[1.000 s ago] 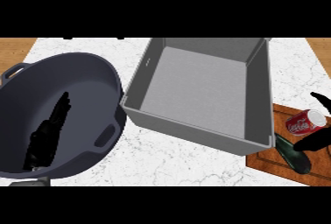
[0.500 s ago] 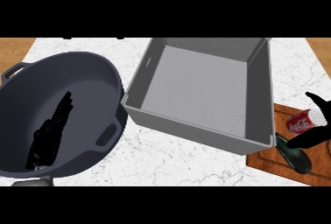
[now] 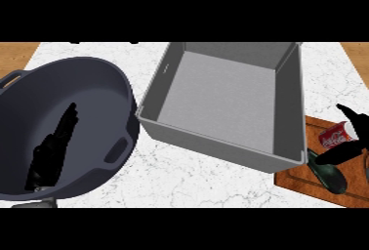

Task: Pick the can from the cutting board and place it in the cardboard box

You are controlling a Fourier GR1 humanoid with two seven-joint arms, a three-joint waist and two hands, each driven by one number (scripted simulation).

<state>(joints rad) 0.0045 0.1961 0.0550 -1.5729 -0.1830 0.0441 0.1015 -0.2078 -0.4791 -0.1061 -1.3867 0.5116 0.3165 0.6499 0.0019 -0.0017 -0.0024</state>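
In the head view, a white marbled table (image 3: 194,180) fills the frame, with strips of brown wood showing at its far corners. A large dark grey pot (image 3: 86,93) with side handles takes up the left side, seen from above so that its deep inside is open to view. The robot's left hand (image 3: 51,149) shows as a long black shape over the inside of this pot, fingers straight and pointing up and away; it holds nothing.

In the middle stands a grey box (image 3: 223,102), rectangular, open at the top, set at a slant, with nothing lying inside it. Its left near corner comes close to the rim of the pot.

At the right edge lies a brown wooden cutting board (image 3: 306,180), partly cut off by the frame, its far left corner tucked just beside the box's right side. The red can (image 3: 337,136) lies on its side on the board, white lettering visible. The right hand (image 3: 352,146) is at the can: one black digit curves over the far side of it and another reaches across its near side, with the hand still open around the can, which rests on the board. A dark green zucchini (image 3: 328,173) also lies on the board, just in front of the can and the hand.
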